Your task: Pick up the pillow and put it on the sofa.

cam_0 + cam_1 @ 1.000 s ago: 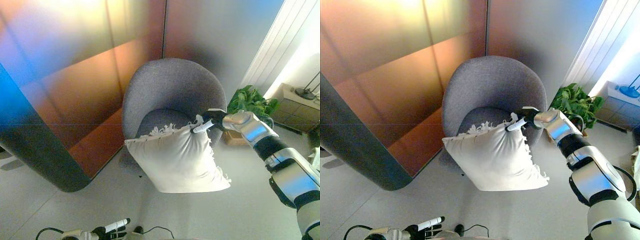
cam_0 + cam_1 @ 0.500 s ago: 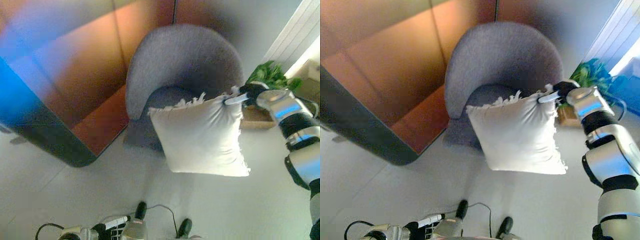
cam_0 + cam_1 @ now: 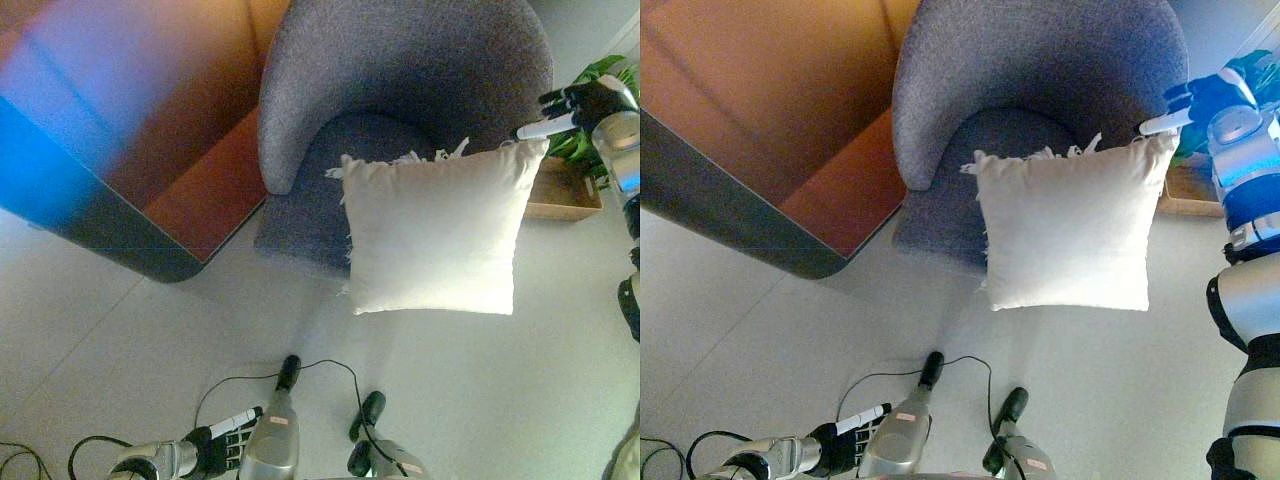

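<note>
A white square pillow with a fringed top edge hangs in the air in front of the grey tub armchair. My right hand is opening at the pillow's upper right corner, at the chair's right side. The pillow's lower half covers the floor in front of the seat. My left hand hangs low at the bottom left, away from the pillow, fingers straight.
A potted green plant in a wooden box stands right of the chair. A dark-edged orange-brown wall panel runs along the left. Pale floor lies in front.
The view has tilted down and closer to the chair. My right hand has carried the pillow to the right, so it now hangs square in front of the seat.
</note>
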You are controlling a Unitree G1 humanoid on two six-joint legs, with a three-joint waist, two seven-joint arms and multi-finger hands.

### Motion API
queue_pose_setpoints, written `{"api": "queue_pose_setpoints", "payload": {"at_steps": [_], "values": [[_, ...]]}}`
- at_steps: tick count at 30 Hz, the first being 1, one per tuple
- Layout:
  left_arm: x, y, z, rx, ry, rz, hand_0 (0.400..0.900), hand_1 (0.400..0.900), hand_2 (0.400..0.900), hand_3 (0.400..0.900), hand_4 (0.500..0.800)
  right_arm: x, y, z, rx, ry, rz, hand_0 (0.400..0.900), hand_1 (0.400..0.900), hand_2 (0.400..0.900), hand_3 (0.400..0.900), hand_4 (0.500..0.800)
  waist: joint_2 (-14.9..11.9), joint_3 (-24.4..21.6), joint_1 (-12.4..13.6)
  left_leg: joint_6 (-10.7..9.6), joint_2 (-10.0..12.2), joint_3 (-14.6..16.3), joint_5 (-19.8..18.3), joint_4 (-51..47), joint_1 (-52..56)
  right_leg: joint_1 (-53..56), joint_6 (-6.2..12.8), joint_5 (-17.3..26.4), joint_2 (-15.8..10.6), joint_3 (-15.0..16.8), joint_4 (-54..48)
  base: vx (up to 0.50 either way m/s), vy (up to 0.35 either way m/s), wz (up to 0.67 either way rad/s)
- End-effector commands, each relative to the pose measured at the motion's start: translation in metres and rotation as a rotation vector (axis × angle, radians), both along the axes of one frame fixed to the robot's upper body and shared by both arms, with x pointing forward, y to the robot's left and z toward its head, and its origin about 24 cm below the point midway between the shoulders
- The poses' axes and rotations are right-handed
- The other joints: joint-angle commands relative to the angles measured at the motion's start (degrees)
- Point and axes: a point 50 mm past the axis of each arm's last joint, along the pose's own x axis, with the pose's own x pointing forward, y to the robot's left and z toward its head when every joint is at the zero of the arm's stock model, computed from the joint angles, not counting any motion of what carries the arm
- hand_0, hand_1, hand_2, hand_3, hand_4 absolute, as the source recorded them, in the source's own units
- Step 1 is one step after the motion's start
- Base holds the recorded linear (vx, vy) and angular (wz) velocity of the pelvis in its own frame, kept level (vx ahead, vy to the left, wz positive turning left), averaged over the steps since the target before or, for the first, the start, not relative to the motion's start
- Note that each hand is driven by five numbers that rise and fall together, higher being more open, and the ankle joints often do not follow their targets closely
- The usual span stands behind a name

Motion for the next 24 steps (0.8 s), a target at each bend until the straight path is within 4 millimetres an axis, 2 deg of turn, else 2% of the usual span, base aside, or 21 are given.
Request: {"api": "queue_pose_setpoints", "payload": {"at_steps": [1, 11, 18, 20, 24], "values": [[-0.058, 0.01, -0.01, 0.013, 0.207, -0.091, 0.9, 0.9, 0.9, 0.9, 0.8, -0.026, -0.009, 0.081, -0.165, -0.212, -0.031, 0.9, 0.9, 0.9, 0.9, 0.8, -2.53, -1.49, 1.04, 1.05, -0.67, 5.29, -5.87, -0.5, 1.43, 1.74, 3.46, -3.84, -0.65, 0.76, 2.44, -0.02, -0.015, -0.06], [-0.061, 0.014, -0.009, 0.011, 0.214, -0.103, 0.9, 0.9, 0.9, 0.9, 0.8, -0.025, -0.012, 0.077, -0.189, -0.138, -0.01, 0.9, 0.9, 0.9, 0.9, 0.8, -2.58, -2.64, 0.88, 0.98, -0.53, 5.99, -6.4, -0.5, 2.1, 2.24, 3.33, -4.13, -0.58, 0.51, 2.23, 0.0, -0.001, 0.0], [-0.062, 0.012, -0.01, -0.011, 0.203, -0.115, 0.9, 0.9, 0.9, 0.9, 0.8, -0.026, -0.02, 0.065, -0.093, -0.137, -0.003, 0.9, 0.9, 0.9, 0.9, 0.8, -2.37, -4.32, 0.15, 0.92, -0.73, 6.57, -6.6, -0.5, 2.92, 2.99, 3.48, -4.06, -0.76, 0.6, 1.77, 0.0, 0.0, 0.0], [-0.063, 0.009, -0.011, -0.023, 0.203, -0.123, 0.9, 0.9, 0.9, 0.9, 0.8, -0.027, -0.026, 0.054, -0.036, -0.129, 0.007, 0.9, 0.9, 0.9, 0.9, 0.8, -2.19, -4.97, -0.25, 0.86, -0.82, 6.84, -6.66, -0.5, 3.31, 3.29, 3.56, -4.06, -0.84, 0.8, 1.69, 0.0, 0.005, -0.02], [-0.064, 0.006, -0.012, -0.041, 0.188, -0.132, 0.9, 0.9, 0.9, 0.9, 0.8, -0.03, -0.041, 0.015, 0.058, -0.09, 0.037, 0.9, 0.9, 0.9, 0.9, 0.8, -1.73, -6.23, -1.3, 0.95, -0.93, 7.32, -7.01, -0.5, 4.49, 4.17, 3.86, -3.93, -1.08, 1.19, 1.33, 0.0, 0.0, -0.06]]}}
